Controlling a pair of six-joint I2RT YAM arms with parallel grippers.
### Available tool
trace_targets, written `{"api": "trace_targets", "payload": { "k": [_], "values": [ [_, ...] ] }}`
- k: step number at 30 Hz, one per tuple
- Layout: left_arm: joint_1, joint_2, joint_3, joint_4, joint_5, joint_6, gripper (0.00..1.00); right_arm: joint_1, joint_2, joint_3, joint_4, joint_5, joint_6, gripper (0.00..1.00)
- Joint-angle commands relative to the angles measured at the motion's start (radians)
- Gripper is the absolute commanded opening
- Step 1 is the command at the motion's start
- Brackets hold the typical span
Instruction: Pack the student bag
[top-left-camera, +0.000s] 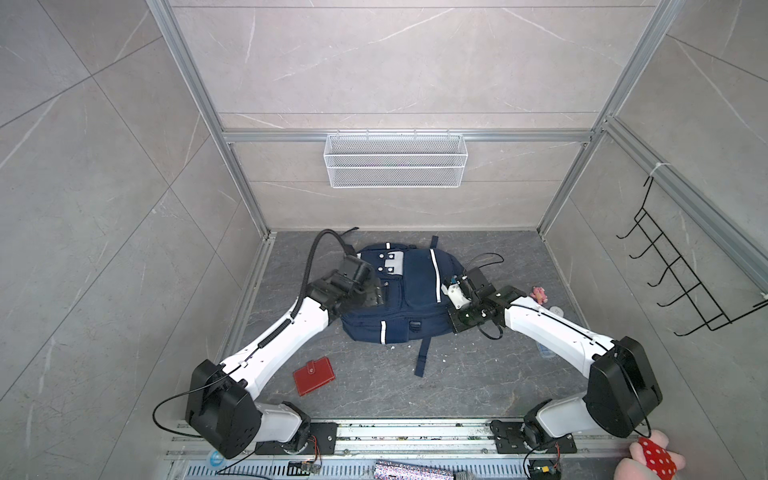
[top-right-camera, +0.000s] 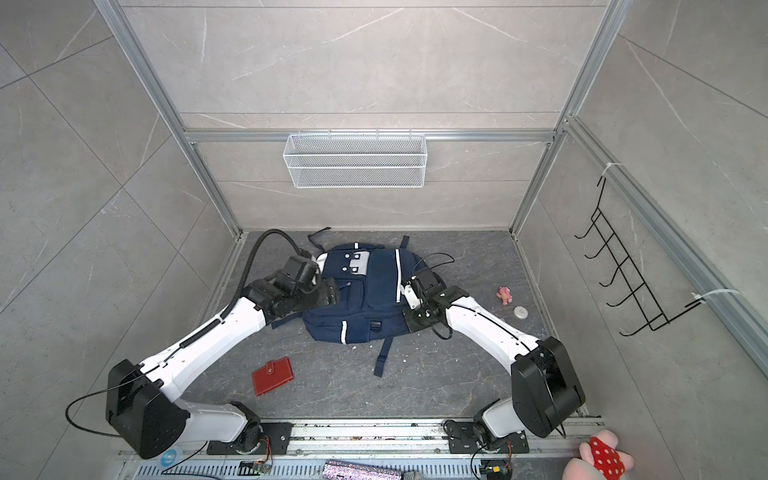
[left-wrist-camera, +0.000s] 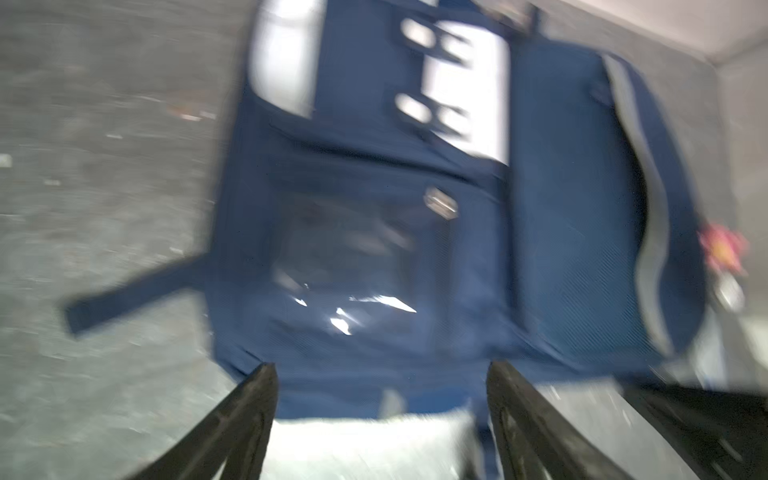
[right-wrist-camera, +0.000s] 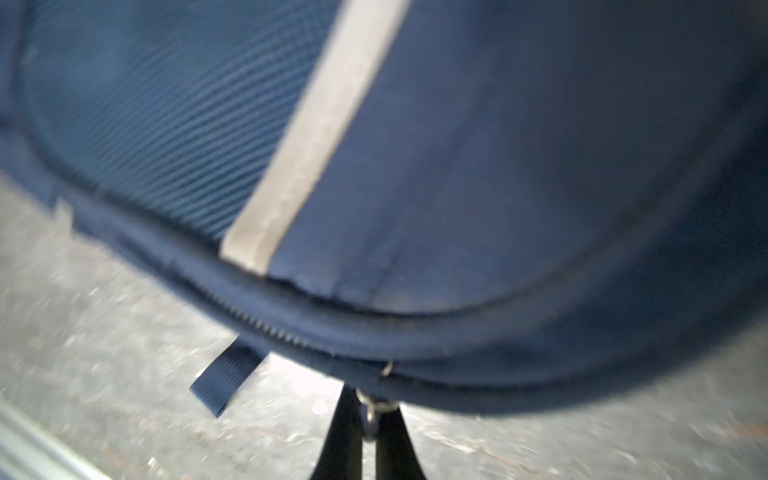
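The student bag, navy with white stripes and grey-white patches, lies flat at the middle of the dark floor. My left gripper hovers over the bag's left part. It is open, both black fingers wide apart, and holds nothing; a blurred pale patch shows between them. My right gripper sits at the bag's right edge, shut on a metal zipper pull beside the zip teeth.
A red wallet lies on the floor in front of the bag, left of a loose strap. A small pink toy and a white round thing lie to the right. A wire basket hangs on the back wall, a black hook rack on the right wall.
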Motion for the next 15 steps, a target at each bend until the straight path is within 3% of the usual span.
{"api": "trace_targets", "payload": {
  "k": [1, 4, 10, 15],
  "values": [
    [-0.083, -0.053, -0.105, 0.023, 0.0, -0.205, 0.78, 0.033, -0.028, 0.008, 0.076, -0.073, -0.021, 0.0],
    [-0.128, -0.058, -0.22, 0.259, 0.059, -0.343, 0.73, 0.066, -0.031, 0.0, 0.095, -0.119, -0.017, 0.0],
    [-0.15, 0.031, -0.298, 0.51, 0.119, -0.478, 0.74, 0.131, -0.073, -0.049, 0.164, -0.217, -0.006, 0.0],
    [-0.149, 0.072, -0.38, 0.724, 0.122, -0.562, 0.75, 0.158, -0.086, -0.062, 0.161, -0.231, -0.007, 0.0]
  ]
}}
